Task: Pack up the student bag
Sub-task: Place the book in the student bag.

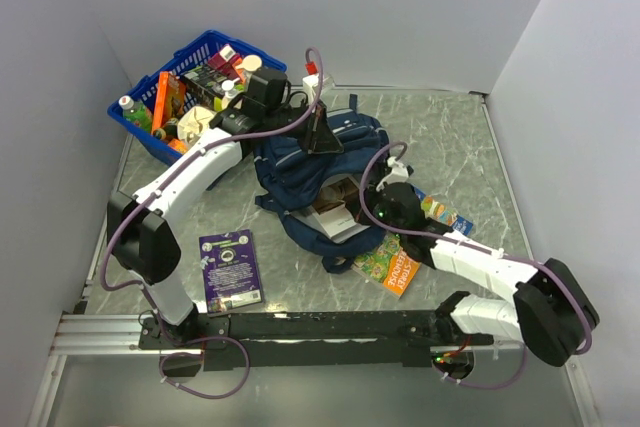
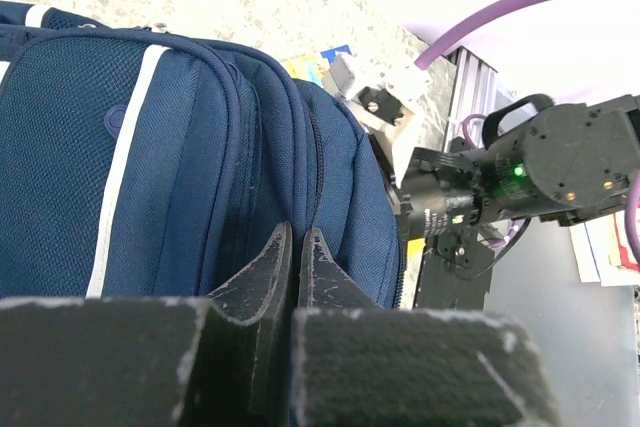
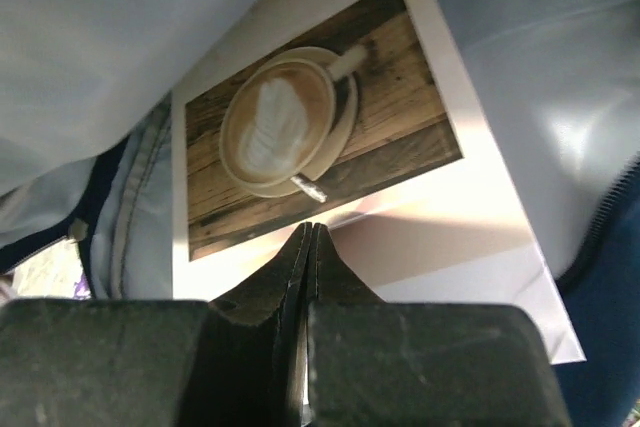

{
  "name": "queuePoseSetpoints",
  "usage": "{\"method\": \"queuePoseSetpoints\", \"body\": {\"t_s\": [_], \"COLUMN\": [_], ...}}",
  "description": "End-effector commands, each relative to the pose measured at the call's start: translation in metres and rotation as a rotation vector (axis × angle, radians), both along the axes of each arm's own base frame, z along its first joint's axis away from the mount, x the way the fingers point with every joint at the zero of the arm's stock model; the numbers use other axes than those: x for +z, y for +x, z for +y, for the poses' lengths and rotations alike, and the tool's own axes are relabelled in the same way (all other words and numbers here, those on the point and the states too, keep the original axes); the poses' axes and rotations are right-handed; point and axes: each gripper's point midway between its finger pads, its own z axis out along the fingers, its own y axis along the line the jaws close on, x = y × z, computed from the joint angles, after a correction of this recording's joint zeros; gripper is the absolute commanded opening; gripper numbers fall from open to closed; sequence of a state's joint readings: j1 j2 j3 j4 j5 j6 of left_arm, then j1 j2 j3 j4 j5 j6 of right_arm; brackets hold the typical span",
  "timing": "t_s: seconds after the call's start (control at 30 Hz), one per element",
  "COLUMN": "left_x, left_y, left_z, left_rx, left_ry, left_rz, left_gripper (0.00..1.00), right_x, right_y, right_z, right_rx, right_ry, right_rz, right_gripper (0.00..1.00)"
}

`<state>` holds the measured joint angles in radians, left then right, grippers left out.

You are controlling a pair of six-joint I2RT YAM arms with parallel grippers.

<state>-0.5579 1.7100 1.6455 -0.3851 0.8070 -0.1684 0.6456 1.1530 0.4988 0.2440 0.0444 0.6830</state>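
Student bag (image 1: 300, 162): lying at the centre of the marble table (image 1: 450, 147), its mouth open toward the arms.

Left gripper (image 1: 322, 135): jaws closed, pinching the bag's far upper edge.

Right gripper (image 3: 308, 237): jaws closed and empty, at the cover of a coffee-photo book (image 3: 330, 137) inside the bag's mouth.

Blue basket (image 1: 140, 97): far left, filled.

Purple booklet (image 1: 231, 269): near left, apart from the bag.

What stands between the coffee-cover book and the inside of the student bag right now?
Only the bag's own fabric: a pale fold of the student bag lies over the far edge of the coffee-cover book. The left gripper pinches the bag's outer fabric; the right gripper holds nothing.
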Motion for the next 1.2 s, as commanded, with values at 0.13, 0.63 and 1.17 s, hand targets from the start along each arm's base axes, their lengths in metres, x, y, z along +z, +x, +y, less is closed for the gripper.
{"method": "queuePoseSetpoints", "body": {"t_s": [0.13, 0.63, 1.17], "left_x": [0.056, 0.056, 0.059], "left_y": [-0.01, -0.01, -0.023], "left_z": [-0.002, -0.003, -0.01], "left_rx": [-0.058, -0.048, -0.085], "left_ry": [-0.117, -0.117, -0.13], "left_rz": [-0.184, -0.183, -0.163], "left_gripper": [0.01, 0.01, 0.01], "right_x": [0.044, 0.008, 0.038], "right_y": [-0.037, -0.066, 0.029], "right_z": [-0.016, -0.008, 0.076], "right_rx": [0.076, 0.145, 0.154], "right_ry": [-0.008, -0.022, 0.076], "right_rz": [-0.061, -0.003, -0.188], "right_gripper": [0.07, 0.0, 0.07]}}
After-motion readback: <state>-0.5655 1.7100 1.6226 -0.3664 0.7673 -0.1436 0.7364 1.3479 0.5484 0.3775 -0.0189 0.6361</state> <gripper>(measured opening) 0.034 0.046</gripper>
